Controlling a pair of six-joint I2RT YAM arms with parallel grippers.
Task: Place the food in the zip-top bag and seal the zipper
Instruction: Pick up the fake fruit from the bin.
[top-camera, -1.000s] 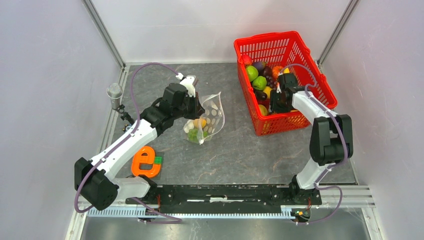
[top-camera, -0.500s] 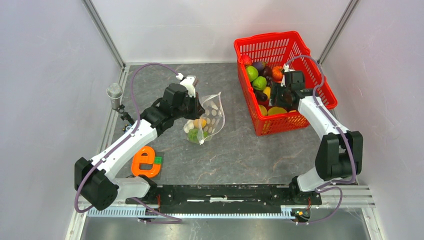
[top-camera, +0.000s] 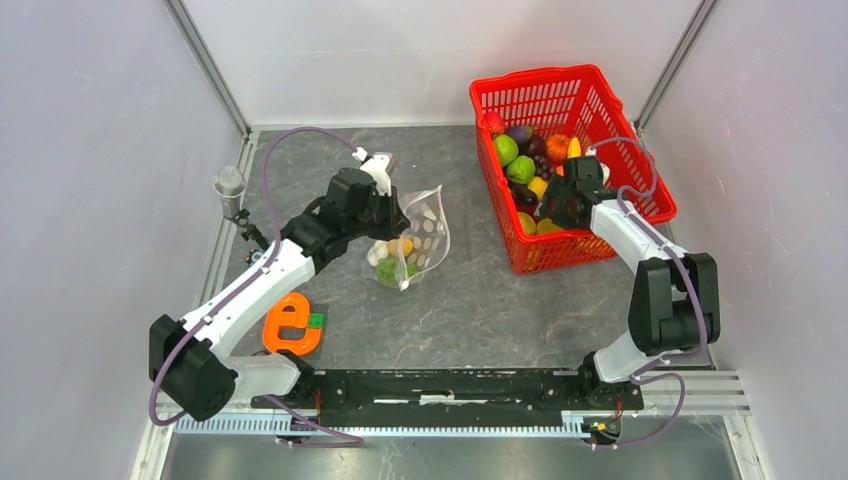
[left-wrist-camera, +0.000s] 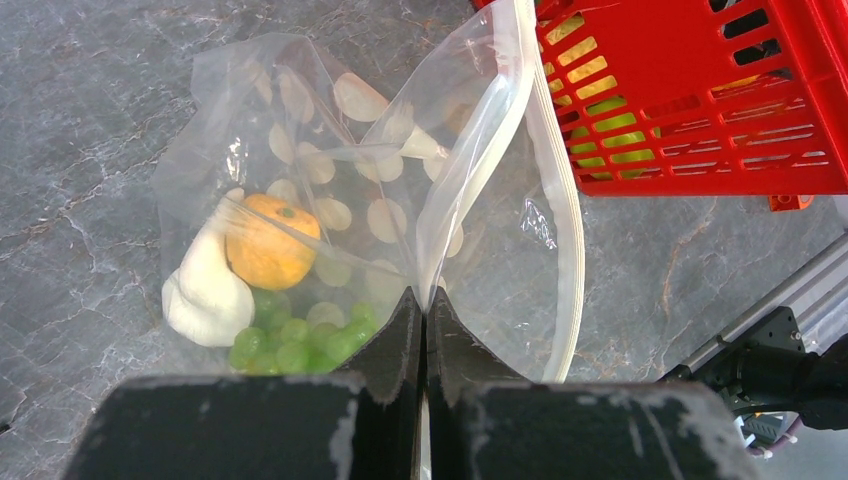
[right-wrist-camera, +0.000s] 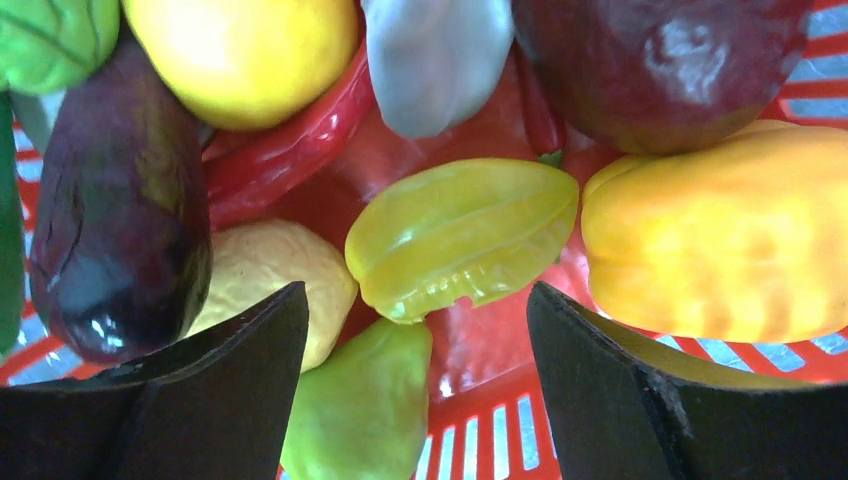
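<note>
- Currently my left tool (left-wrist-camera: 421, 300) is clenched on a fold of the zip-top bag (left-wrist-camera: 330, 180) at its mouth
- The mouth gapes open, and the zipper (left-wrist-camera: 572, 250) curves along its far edge, unsealed
- Inside the bag I see an orange fruit (left-wrist-camera: 268, 242), green grapes (left-wrist-camera: 295, 342) and a whitish piece (left-wrist-camera: 205, 290), all touching
- The bag sits on the bench (left-wrist-camera: 80, 120) just left of the red basket (top-camera: 540, 100)
- My right tool (right-wrist-camera: 418, 295) is released, fingers spread wide inside the basket, over a yellow-green star fruit (right-wrist-camera: 462, 235)
- Around it lie a purple eggplant (right-wrist-camera: 115, 230), a yellow pepper (right-wrist-camera: 730, 230) and a green pear (right-wrist-camera: 360, 410)
- An orange e-shaped toy (top-camera: 290, 325) lies by my left arm
</note>
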